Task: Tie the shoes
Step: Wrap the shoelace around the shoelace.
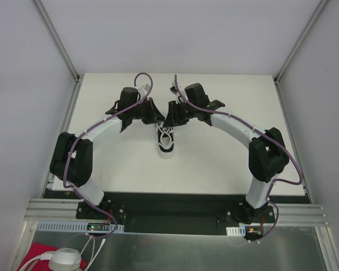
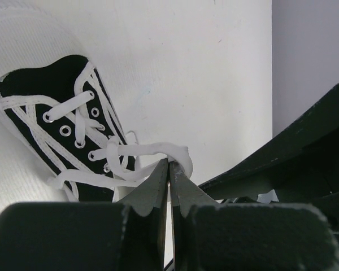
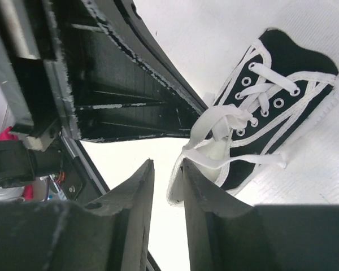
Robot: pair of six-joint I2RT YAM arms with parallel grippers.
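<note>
The small black canvas sneaker with white rubber sole (image 1: 165, 144) lies near the middle of the white table (image 1: 226, 164), toe towards the near edge, with both arms meeting over its heel end. The left gripper (image 2: 169, 162) is pressed fully together, pinching a loop of the thin white lace (image 2: 147, 149) at its tips. The right gripper (image 3: 168, 172) stands slightly parted (a narrow gap) with nothing between its fingers, loose lace just beside one of them

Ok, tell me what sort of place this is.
Most likely a robotics lab test cell: a white table boxed in by plain panels on metal framing, a left arm and a right arm bolted to a base plate at its near edge, and one black sneaker as the work piece.
</note>
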